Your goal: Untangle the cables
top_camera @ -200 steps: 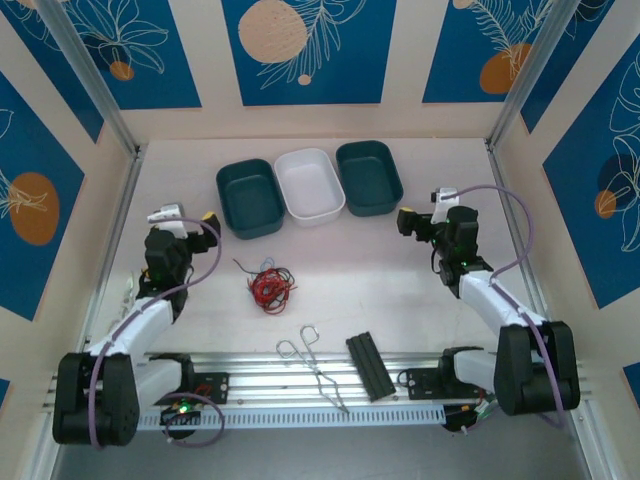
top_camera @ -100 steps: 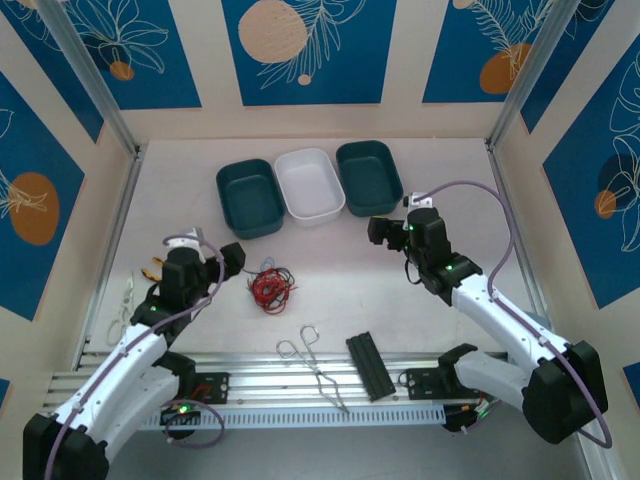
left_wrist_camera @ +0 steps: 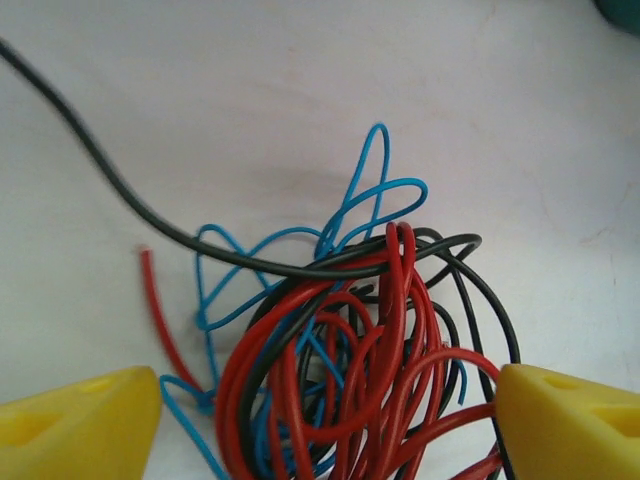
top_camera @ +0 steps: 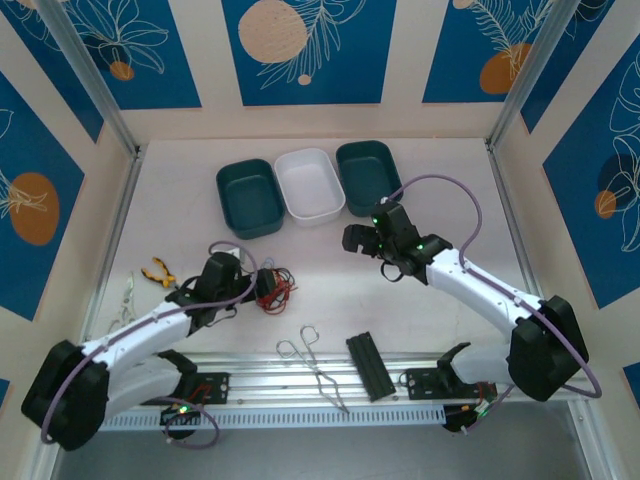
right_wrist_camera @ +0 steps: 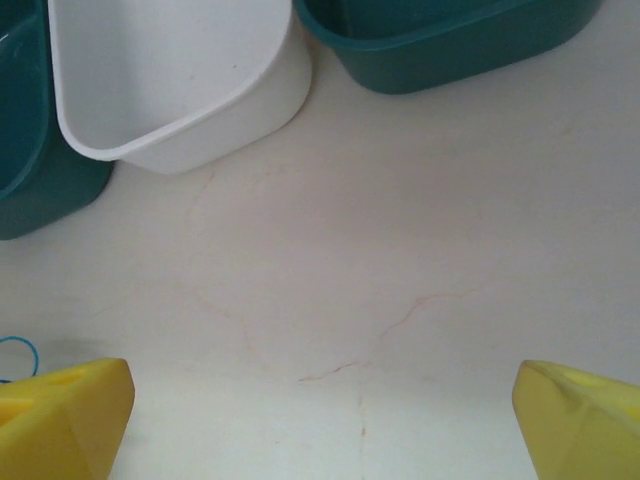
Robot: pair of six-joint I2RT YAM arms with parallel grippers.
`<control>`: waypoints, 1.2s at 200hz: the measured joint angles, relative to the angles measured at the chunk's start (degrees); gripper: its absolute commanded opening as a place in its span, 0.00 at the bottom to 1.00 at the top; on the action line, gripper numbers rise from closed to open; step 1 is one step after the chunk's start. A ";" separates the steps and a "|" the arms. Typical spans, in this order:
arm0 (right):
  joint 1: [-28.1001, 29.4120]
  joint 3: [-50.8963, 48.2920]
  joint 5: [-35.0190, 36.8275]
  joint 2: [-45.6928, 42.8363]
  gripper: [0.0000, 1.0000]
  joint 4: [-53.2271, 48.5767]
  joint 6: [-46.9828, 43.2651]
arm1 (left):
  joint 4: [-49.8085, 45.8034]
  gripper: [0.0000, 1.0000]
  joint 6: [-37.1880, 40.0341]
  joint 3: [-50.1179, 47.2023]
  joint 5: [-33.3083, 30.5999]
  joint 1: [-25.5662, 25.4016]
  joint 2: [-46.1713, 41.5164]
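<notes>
Straddling the cables, left hand (jaws spread), open table beyond.

Red, blue and black cables; white tray between teal trays

cables straddled by left hand, three trays behind, tongs in front of them

Bright even light from above, faint shadows, wrist views slightly soft
</notes>
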 measured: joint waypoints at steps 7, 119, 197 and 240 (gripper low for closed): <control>0.00 0.81 -0.42 0.50 0.93 -0.66 0.55 | 1.57 0.66 0.50 0.07 0.94 -0.04 1.97; -1.53 3.39 -10.56 4.74 0.68 -4.13 5.03 | 22.97 0.28 4.72 16.00 13.35 -2.16 33.29; -0.87 4.76 -19.17 8.33 0.43 -9.66 9.79 | 19.65 0.50 5.95 18.51 11.85 -2.60 30.45; 0.66 6.32 -21.99 12.63 0.38 -10.10 12.26 | 13.70 0.56 7.80 18.32 7.52 -2.62 23.69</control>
